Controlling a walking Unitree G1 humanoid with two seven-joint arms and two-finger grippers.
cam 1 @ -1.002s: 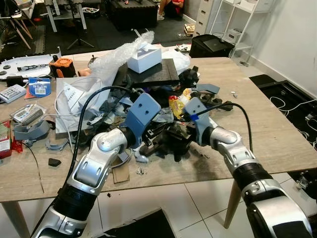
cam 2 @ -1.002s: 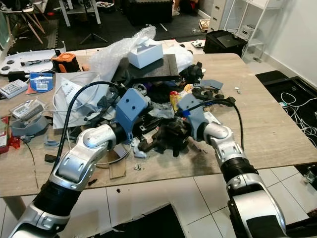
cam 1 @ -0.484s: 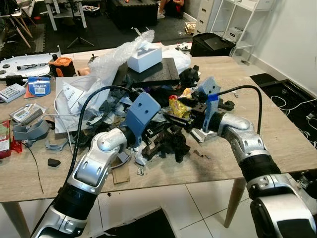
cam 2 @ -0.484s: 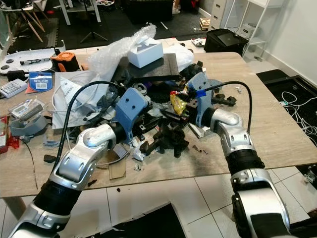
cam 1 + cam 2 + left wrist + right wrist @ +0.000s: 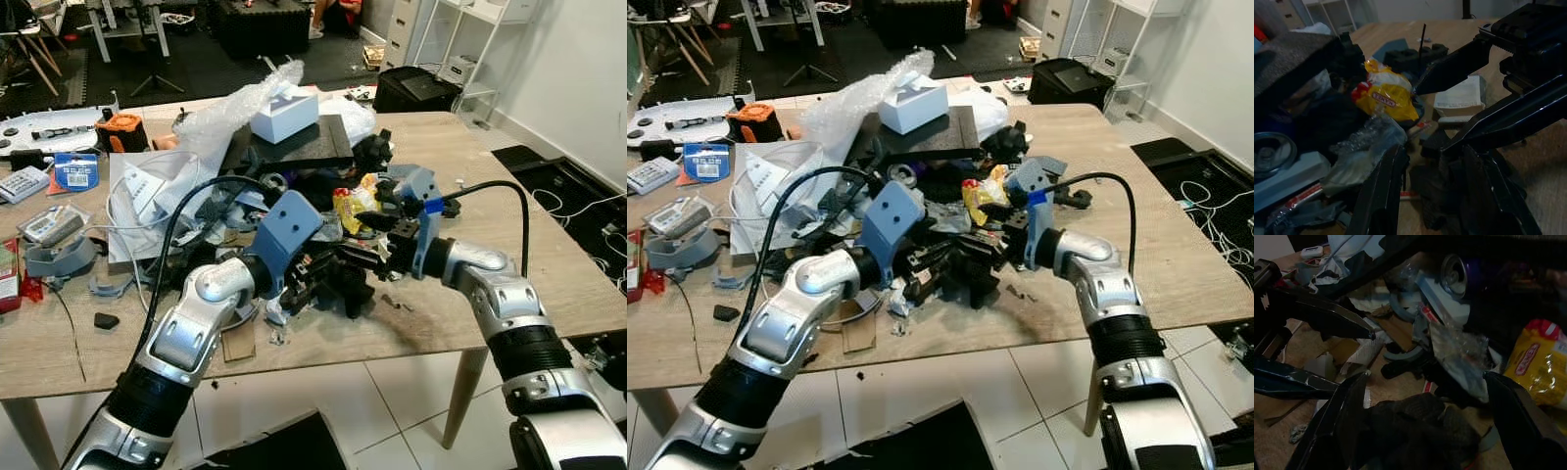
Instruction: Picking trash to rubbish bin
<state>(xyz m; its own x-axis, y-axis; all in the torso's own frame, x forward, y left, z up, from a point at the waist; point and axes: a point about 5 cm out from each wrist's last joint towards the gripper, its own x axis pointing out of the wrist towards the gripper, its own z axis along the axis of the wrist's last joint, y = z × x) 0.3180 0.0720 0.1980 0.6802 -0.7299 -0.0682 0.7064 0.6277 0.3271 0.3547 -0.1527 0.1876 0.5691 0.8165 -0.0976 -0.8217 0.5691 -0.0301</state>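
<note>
1. Left eye view: my left gripper (image 5: 328, 274) and my right gripper (image 5: 377, 250) point at each other over the junk heap in the middle of the table (image 5: 549, 245), tips near, not touching.
2. Left gripper: fingers spread, nothing pinched; they straddle a black clump of trash (image 5: 343, 284) at the heap's near side.
3. Right gripper: fingers spread too, empty; in the right wrist view the black clump (image 5: 1420, 431) sits between them, contact not clear.
4. Yellow snack wrapper (image 5: 350, 206) lies just behind both tips, toward the table's far edge; clear crumpled plastic (image 5: 1369, 147) sits beside it.
5. White paper pad (image 5: 1459, 98) lies flat on the wood just beyond the left gripper's fingers, toward the right edge.
6. Purple can (image 5: 1459, 269) lies on its side deeper in the heap.
7. Farther back: dark foam slab (image 5: 289, 142) with a white box (image 5: 284, 116) on top, bubble wrap (image 5: 235, 108) beside it.
8. Black box stands on the floor past the table's far right corner, well apart from the heap.
</note>
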